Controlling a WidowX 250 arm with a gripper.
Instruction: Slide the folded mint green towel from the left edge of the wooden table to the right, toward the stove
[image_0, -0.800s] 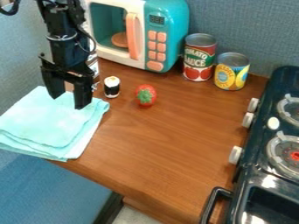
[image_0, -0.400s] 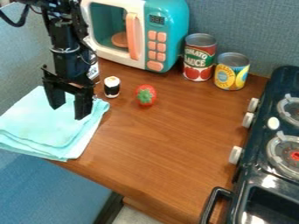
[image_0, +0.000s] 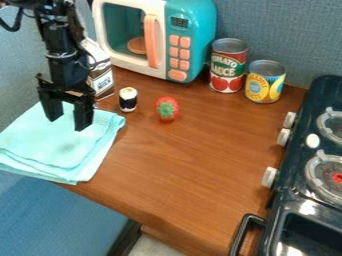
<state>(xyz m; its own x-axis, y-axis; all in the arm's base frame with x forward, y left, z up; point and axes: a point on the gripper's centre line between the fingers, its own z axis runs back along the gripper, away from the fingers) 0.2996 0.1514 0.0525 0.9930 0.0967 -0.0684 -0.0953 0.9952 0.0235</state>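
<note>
"Brown wood grain on the table (image_0: 180, 160); blue-grey woven panel (image_0: 287, 30) behind. What lies past the near edge?"

"A blue surface (image_0: 60, 215) at lower left, and a pale patch of floor (image_0: 153, 247) at bottom centre."

"State of the gripper (image_0: 67, 123)?"

"Fingers spread, hanging over the folded aqua cloth (image_0: 53, 150). Contact with it: cannot tell."

"Cloth position?"

"Left end of the table, layered, reaching the near edge. A brown-and-white carton (image_0: 101, 79) stands just behind it."

"Other boundaries?"

"Toy microwave (image_0: 194, 40) at the back, door toward the table. To its right, a red-and-green can (image_0: 228, 67) and a yellow-and-blue can (image_0: 265, 84), both upright. Dark toy stove (image_0: 287, 197) along the right side, knobs facing the wood."

"Room for moving?"

"The broadest stretch of wood runs from the cloth's right side to the stove, forward of a red, green-topped toy (image_0: 167, 109). Toward the back it is tighter: a black-and-white roll (image_0: 128, 99) stands between carton and red toy, near the cloth's far right corner. The stove's dark handle (image_0: 244, 230) juts over the near right part."
</note>
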